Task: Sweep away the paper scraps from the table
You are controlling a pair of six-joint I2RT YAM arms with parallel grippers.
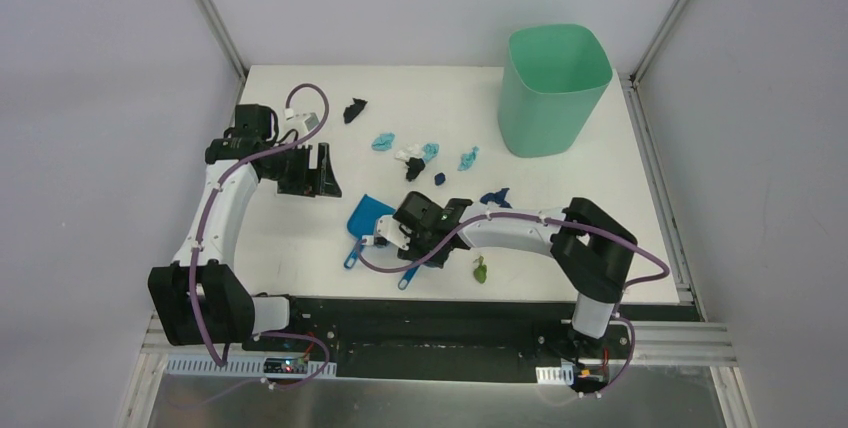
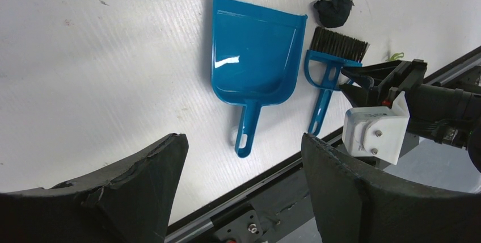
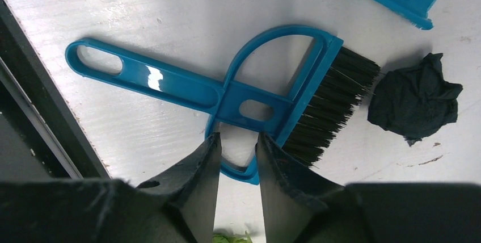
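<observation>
blue plastic is the target: the brush (image 3: pixel 227 92) lies flat just beside the dustpan (image 2: pixel 252 50), and the right gripper (image 3: pixel 238 141) hangs over its loop with jaws a narrow slit apart, clamping nothing that i can see. to take it well, widen a little, drop over the straight handle rather than the loop, and close square so the bristles do not twist. the left gripper (image 2: pixel 243 141) is spread wide and empty over the table (image 1: pixel 300 238), toward its back left. most scraps (image 1: pixel 425 153) sit mid-table; one black scrap (image 3: pixel 414 101) lies just beside the bristles, and a green one (image 1: pixel 481 270) near the front edge could easily drop off. bare room lies left; the bin (image 1: pixel 553 88) crowds the back right.
</observation>
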